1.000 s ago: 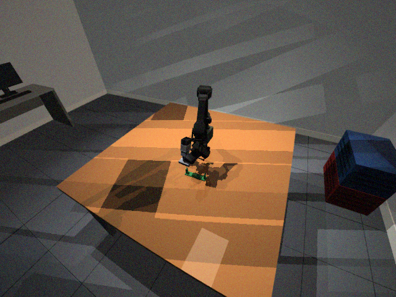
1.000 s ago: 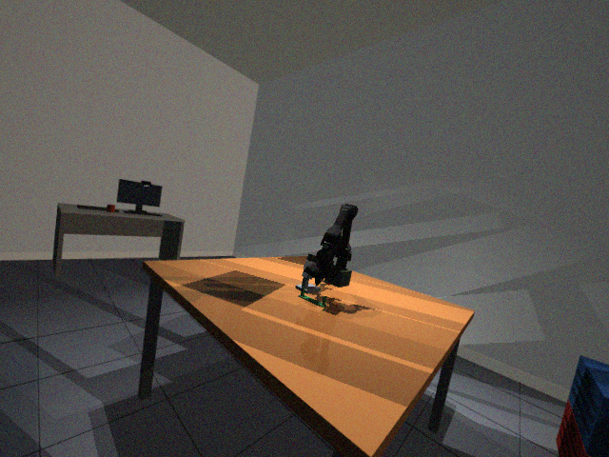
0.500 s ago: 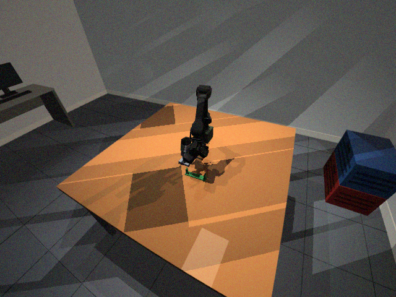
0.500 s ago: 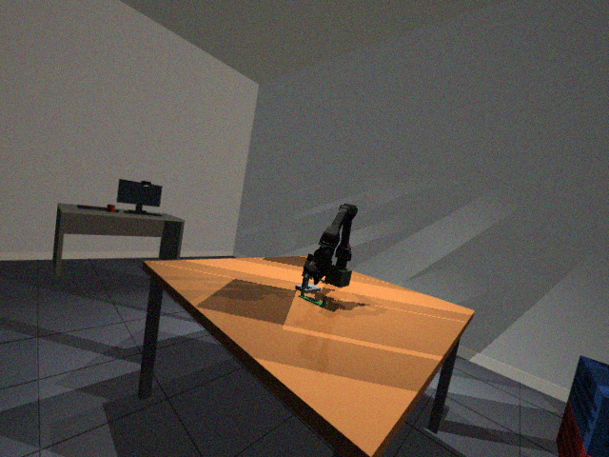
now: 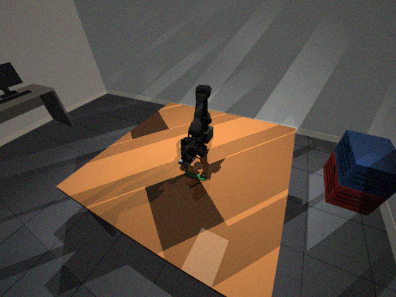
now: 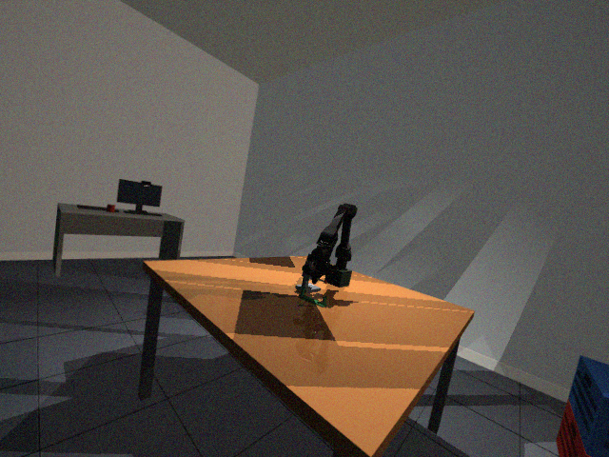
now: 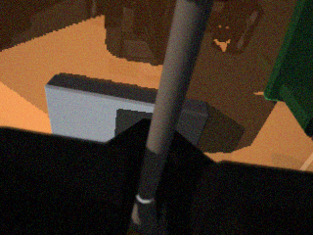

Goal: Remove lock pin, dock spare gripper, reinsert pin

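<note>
My gripper (image 7: 153, 128) (image 5: 186, 162) (image 6: 308, 281) is shut on the lock pin (image 7: 172, 83), a long grey rod that sticks out from between the dark fingers and runs up the wrist view. The gripper hangs low over the orange table (image 5: 252, 179) (image 6: 373, 354). Under the pin lies a pale blue-grey block with a darker part, the spare gripper (image 7: 83, 110). It shows as a pale spot in the exterior view (image 6: 313, 288). The green mount (image 7: 293, 69) (image 5: 196, 175) (image 6: 313, 299) stands just beside it, at the right edge of the wrist view. Its socket is not visible.
The arm's base stands behind the gripper. A red and blue crate (image 5: 361, 172) (image 6: 585, 413) stands on the floor to the right of the table. A grey desk with a monitor (image 5: 28, 96) (image 6: 118, 221) stands by the far wall.
</note>
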Robot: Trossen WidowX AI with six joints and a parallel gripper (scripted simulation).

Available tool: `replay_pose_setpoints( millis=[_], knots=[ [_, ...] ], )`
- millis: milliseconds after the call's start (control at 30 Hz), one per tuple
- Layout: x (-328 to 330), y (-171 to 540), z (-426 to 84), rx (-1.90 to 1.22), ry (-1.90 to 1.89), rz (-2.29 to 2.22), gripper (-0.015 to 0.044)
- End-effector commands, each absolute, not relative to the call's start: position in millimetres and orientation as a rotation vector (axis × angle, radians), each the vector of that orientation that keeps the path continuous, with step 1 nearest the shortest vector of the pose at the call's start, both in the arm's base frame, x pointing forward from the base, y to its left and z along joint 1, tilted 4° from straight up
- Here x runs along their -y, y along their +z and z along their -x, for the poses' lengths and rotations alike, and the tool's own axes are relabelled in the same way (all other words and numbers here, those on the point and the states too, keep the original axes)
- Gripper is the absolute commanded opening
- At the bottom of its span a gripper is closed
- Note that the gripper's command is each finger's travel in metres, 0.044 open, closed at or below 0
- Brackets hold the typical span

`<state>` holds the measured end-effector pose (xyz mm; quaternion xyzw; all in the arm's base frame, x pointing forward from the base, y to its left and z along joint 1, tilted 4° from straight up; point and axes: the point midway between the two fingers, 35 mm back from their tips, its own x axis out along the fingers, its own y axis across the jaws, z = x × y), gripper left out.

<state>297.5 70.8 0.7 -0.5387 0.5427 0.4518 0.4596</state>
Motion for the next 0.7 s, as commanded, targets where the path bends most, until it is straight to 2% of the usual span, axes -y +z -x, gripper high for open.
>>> replay_pose_setpoints(
  millis=[0, 133, 400, 667],
  knots=[
    [-68.2, 1.2, -297.6, -1.331, 1.114, 1.325, 0.0],
    [-68.0, 1.2, -297.7, -1.332, 1.114, 1.325, 0.0],
    [-68.5, 0.5, -297.2, -1.338, 1.113, 1.325, 0.02],
    [-73.2, 7.7, -296.9, -1.337, 1.113, 1.324, 0.02]
  ],
)
